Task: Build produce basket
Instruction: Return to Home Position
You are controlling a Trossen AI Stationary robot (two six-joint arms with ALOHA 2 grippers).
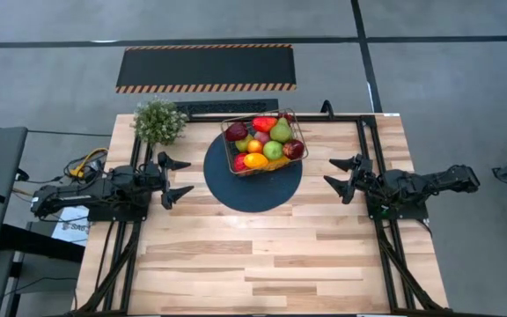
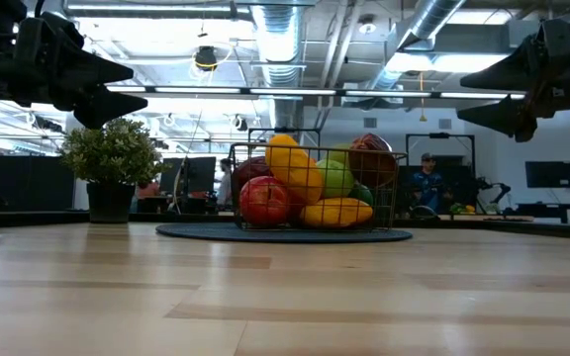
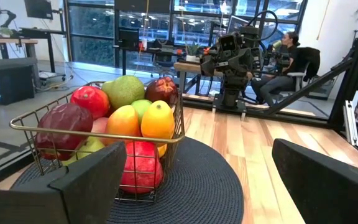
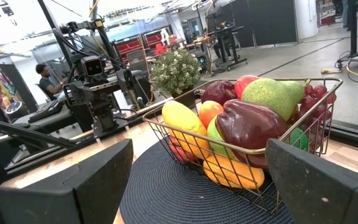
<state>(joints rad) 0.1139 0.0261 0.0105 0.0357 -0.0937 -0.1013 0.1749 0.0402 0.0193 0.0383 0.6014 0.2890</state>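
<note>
The gold wire basket [image 1: 263, 141] stands on the far part of the dark blue round mat [image 1: 253, 185], heaped with plastic produce [image 1: 267, 141]: red apples, a pear, peppers, a yellow fruit, a green one. It also shows in the low view [image 2: 315, 188] and both wrist views [image 3: 98, 134] [image 4: 253, 137]. My left gripper [image 1: 177, 179] is open and empty, left of the mat, above the table. My right gripper [image 1: 341, 176] is open and empty, right of the mat, above the table.
A green potted plant [image 1: 158, 121] stands at the table's far left corner. The near half of the wooden table [image 1: 253, 264] is bare wood. People sit in the room beyond the table [image 3: 288, 56] [image 4: 42, 78].
</note>
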